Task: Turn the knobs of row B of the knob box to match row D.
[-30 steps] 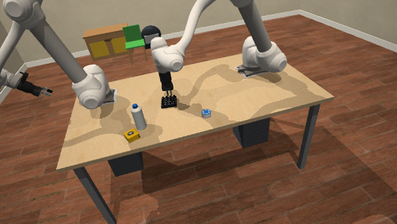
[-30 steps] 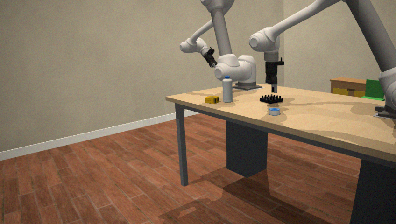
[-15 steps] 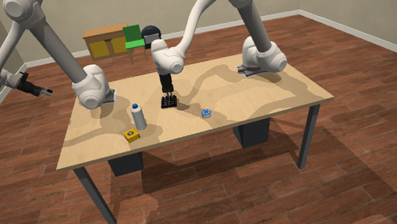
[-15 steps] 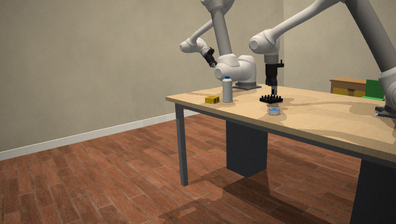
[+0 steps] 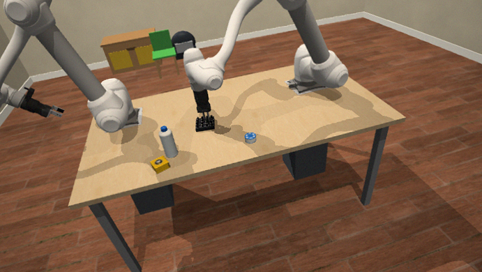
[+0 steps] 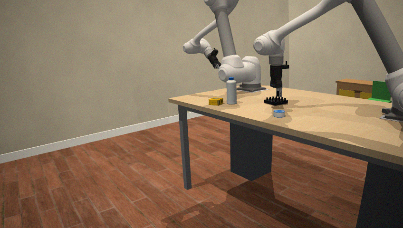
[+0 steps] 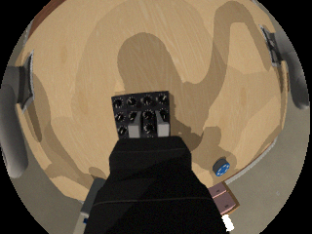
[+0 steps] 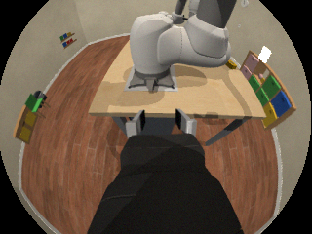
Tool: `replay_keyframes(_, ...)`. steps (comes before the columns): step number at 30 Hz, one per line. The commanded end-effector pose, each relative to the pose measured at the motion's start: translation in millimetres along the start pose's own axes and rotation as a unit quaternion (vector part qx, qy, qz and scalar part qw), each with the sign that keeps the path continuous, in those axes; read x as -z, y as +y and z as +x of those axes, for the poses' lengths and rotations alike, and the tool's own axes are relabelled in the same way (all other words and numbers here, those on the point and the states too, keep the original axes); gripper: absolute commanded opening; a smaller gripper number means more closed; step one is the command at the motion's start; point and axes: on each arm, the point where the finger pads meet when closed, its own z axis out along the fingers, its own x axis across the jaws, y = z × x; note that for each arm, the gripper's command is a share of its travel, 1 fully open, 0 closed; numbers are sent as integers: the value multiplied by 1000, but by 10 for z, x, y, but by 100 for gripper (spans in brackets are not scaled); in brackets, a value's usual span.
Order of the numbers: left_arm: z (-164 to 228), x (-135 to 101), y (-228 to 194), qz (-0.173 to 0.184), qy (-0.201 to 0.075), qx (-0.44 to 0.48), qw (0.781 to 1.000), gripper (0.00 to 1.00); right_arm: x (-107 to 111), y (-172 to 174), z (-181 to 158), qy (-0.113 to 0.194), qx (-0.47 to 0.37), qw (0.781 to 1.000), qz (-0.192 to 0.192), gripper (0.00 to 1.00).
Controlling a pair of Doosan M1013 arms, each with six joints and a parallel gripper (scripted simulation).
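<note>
Knob box [image 5: 205, 129] [image 6: 275, 102] [image 7: 125, 109] sits right under the left gripper's fingertips in the top view; the right gripper [image 5: 59, 112] [image 6: 217, 66] [image 8: 160, 115] hangs well apart, off the table [image 5: 282, 110] [image 6: 322, 112] [image 7: 97, 73] [image 8: 109, 99]. In the exterior view, the bottle [image 5: 169, 145] [image 6: 231, 93] stands to one side of the left gripper [image 5: 206, 115] [image 6: 279, 95] [image 7: 148, 126]. The left wrist view shows its fingers partly open above the knobs, gripping nothing; whether they touch any, I can't tell. The right wrist view shows fingers wide open, holding nothing.

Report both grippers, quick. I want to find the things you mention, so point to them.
Left gripper [image 5: 206, 114] [image 6: 278, 95] [image 7: 148, 126]: jaws partly open over the knob box [image 5: 205, 129] [image 6: 275, 102] [image 7: 140, 108], not clamped.
Right gripper [image 5: 57, 111] [image 6: 217, 66] [image 8: 161, 122]: jaws wide open, empty.
</note>
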Motion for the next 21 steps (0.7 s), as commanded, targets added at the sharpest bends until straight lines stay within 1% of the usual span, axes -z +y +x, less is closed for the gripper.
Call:
replay_keyframes(1, -4, 11, 4, -1, -1, 0, 1000, 46, 5, -1, 1, 0, 0, 1000, -1, 100)
replay_keyframes(12, -4, 9, 4, -1, -1, 0, 1000, 46, 5, -1, 1, 0, 0, 1000, -1, 100)
replay_keyframes(21, -4, -85, 4, -1, -1, 0, 1000, 46, 5, -1, 1, 0, 0, 1000, -1, 100)
